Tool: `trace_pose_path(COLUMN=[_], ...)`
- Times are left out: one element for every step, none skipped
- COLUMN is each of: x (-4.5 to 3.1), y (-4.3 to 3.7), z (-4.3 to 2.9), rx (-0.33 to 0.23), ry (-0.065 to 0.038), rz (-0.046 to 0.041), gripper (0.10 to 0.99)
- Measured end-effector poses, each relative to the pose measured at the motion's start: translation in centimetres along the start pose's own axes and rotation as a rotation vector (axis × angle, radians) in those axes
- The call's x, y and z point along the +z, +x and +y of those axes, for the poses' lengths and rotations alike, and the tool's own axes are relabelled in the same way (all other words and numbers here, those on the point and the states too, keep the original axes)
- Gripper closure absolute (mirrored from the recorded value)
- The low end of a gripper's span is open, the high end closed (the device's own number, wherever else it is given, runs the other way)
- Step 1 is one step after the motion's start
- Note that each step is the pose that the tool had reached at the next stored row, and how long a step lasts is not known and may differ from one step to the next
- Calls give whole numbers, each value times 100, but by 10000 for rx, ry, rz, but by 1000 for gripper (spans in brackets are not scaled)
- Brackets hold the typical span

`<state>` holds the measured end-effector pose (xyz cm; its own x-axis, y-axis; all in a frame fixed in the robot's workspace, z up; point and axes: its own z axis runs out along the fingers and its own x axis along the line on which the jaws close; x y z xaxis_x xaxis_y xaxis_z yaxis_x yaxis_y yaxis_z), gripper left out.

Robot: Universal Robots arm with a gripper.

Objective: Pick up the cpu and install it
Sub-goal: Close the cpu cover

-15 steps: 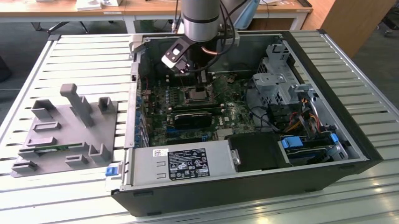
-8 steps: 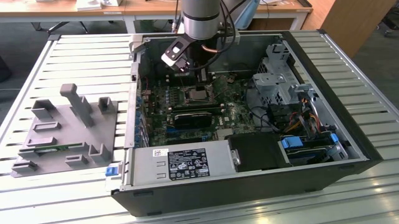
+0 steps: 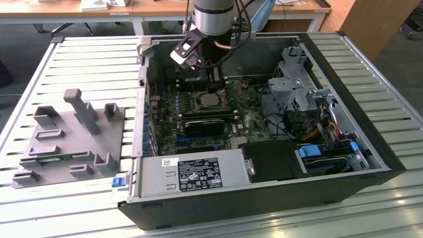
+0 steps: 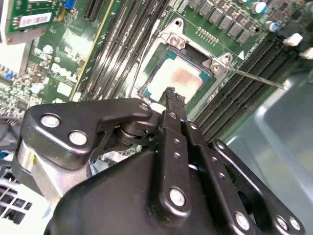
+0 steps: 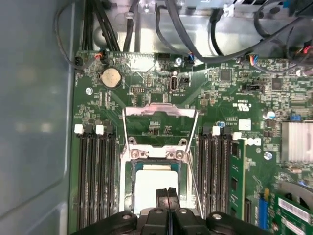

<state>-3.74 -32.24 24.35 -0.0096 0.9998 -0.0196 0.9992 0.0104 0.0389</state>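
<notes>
The cpu (image 3: 211,100) is a flat square chip with a silver-grey top, lying in the motherboard socket inside the open computer case (image 3: 370,124). In both wrist views the cpu (image 5: 151,183) (image 4: 178,78) sits seated within the metal socket frame, with a pinkish smear on its top. The socket's load plate (image 5: 159,117) stands swung open behind it. My gripper (image 5: 167,192) hovers just above the chip's near edge, its two black fingers pressed together with nothing between them. The gripper (image 4: 171,92) tips point down at the chip. In the exterior view my gripper (image 3: 213,82) hangs from the arm over the socket.
Memory slots flank the socket, with a green memory stick (image 5: 236,176) in one. A black block (image 3: 208,125) lies in front of the socket. The power supply (image 3: 191,176), drive cage (image 3: 297,84) and cables crowd the case. A grey fixture (image 3: 66,134) stands on the slatted table.
</notes>
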Motion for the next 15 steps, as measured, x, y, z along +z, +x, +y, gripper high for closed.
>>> trace_pose_path(x=[-38,-73,-114,-158,-204,-249,-286,-291,-291,-291,-291,-291,-290,-289,-288], y=[-1,-1,-3,-3,-4,-5,-6,-6,-6,-9,-22,-44,-68,-87,-92], z=[1,3,4,6,7,9,10,11,11,11,11,11,10,10,15], rx=[7,12,18,21,25,27,31,33,33,32,33,34,35,36,37], ry=[2,0,1,0,2,2,3,2,1,1,1,1,0,1,0], rz=[-3,0,0,1,-2,-1,-3,-1,0,1,-1,0,1,1,5], gripper=[980,980,980,980,980,980,980,980,980,980,980,980,980,980,980])
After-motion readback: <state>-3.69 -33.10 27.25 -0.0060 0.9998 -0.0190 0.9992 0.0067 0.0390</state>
